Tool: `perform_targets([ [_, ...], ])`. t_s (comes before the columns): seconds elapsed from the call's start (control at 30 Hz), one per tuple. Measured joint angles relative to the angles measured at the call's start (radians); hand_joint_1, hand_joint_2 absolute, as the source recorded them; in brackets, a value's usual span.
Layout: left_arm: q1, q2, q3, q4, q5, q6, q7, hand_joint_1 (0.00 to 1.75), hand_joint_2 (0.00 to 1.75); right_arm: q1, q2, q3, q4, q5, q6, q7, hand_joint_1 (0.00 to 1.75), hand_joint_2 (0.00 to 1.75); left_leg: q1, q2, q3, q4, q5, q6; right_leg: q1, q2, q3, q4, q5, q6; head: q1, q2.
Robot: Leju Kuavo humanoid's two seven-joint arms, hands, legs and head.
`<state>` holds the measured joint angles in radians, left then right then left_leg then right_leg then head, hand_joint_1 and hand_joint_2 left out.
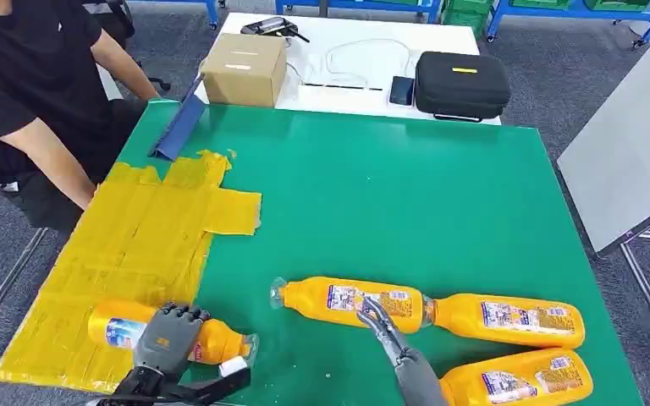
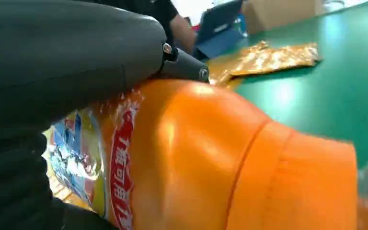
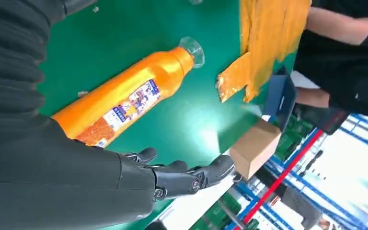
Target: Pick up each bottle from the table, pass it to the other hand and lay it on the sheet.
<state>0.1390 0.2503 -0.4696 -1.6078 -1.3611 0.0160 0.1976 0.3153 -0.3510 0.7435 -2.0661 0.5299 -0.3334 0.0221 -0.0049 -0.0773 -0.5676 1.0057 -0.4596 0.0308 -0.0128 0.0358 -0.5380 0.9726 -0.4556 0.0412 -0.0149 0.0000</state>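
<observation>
An orange bottle (image 1: 220,341) (image 2: 196,158) lies on its side on the yellow sheet (image 1: 135,237) at the near left, its clear cap toward the table's middle. My left hand (image 1: 168,334) (image 2: 52,57) grips it around the body, fingers curled over it. Three more orange bottles lie on the green table (image 1: 389,186): one near the middle (image 1: 330,298) (image 3: 124,100), one to its right (image 1: 508,320), one at the near right (image 1: 516,379). My right hand (image 1: 385,326) (image 3: 182,175) hovers over the middle bottle's label end with its fingers stretched out, holding nothing.
A person (image 1: 34,85) sits at the table's left side, one arm by the sheet. A blue folder (image 1: 182,127) stands at the sheet's far corner. Behind the table are a cardboard box (image 1: 244,68), a phone (image 1: 401,89) and a black case (image 1: 461,83). A grey board (image 1: 626,144) leans at right.
</observation>
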Motion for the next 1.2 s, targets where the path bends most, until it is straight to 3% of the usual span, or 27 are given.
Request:
perform_targets([
  [0.23, -0.047, 0.015, -0.025, 0.053, 0.0, -0.018, 0.002, 1.75, 1.75, -0.007, 0.0, 0.0, 0.007, 0.002, 0.008, -0.003, 0.0, 1.75, -0.001, -0.004, 0.005, 0.0, -0.002, 0.0, 0.0, -0.002, 0.0, 0.0, -0.004, 0.002, -0.001, 0.0],
  [0.27, -0.047, 0.015, -0.025, 0.053, 0.0, -0.018, 0.002, 0.61, 1.75, -0.007, 0.0, 0.0, 0.007, 0.002, 0.008, -0.003, 0.0, 1.75, -0.001, -0.004, 0.005, 0.0, -0.002, 0.0, 0.0, -0.002, 0.0, 0.0, -0.004, 0.002, -0.001, 0.0],
  [0.3, -0.048, 0.015, -0.026, 0.055, 0.0, -0.018, 0.002, 0.0, 1.75, -0.007, 0.0, 0.0, 0.007, 0.002, 0.008, -0.003, 0.0, 1.75, -0.001, -0.004, 0.005, 0.0, -0.002, 0.0, 0.0, -0.002, 0.0, -0.001, -0.004, 0.002, -0.001, 0.0],
  [0.33, -0.05, 0.016, -0.027, 0.057, 0.0, -0.018, 0.002, 0.0, 0.0, -0.007, -0.001, 0.0, 0.008, 0.002, 0.008, -0.003, 0.0, 1.75, -0.001, -0.004, 0.005, -0.001, -0.002, 0.0, 0.0, -0.002, 0.0, -0.001, -0.004, 0.002, -0.001, 0.0],
  [0.57, -0.106, 0.039, -0.059, 0.103, -0.034, -0.026, 0.001, 0.0, 0.0, -0.007, -0.008, 0.007, 0.024, 0.005, -0.015, 0.002, 0.0, 1.75, -0.002, -0.009, 0.014, -0.001, 0.001, 0.001, 0.0, -0.005, 0.011, -0.001, -0.005, 0.0, -0.001, 0.0],
  [0.93, -0.07, 0.039, -0.056, 0.071, 0.041, 0.051, -0.034, 0.0, 0.0, -0.001, -0.02, 0.029, 0.029, 0.02, -0.072, 0.041, 0.0, 1.75, -0.002, -0.003, 0.008, 0.0, 0.003, 0.002, -0.001, -0.004, 0.013, 0.0, 0.001, 0.002, -0.002, 0.0],
  [1.2, 0.028, -0.05, 0.024, -0.063, 0.264, 0.079, -0.111, 0.0, 0.0, 0.02, -0.034, 0.037, 0.029, 0.064, -0.121, 0.111, 0.0, 1.75, -0.002, -0.003, -0.001, 0.0, 0.003, 0.003, -0.001, -0.003, 0.003, 0.0, 0.001, 0.002, -0.001, 0.0],
])
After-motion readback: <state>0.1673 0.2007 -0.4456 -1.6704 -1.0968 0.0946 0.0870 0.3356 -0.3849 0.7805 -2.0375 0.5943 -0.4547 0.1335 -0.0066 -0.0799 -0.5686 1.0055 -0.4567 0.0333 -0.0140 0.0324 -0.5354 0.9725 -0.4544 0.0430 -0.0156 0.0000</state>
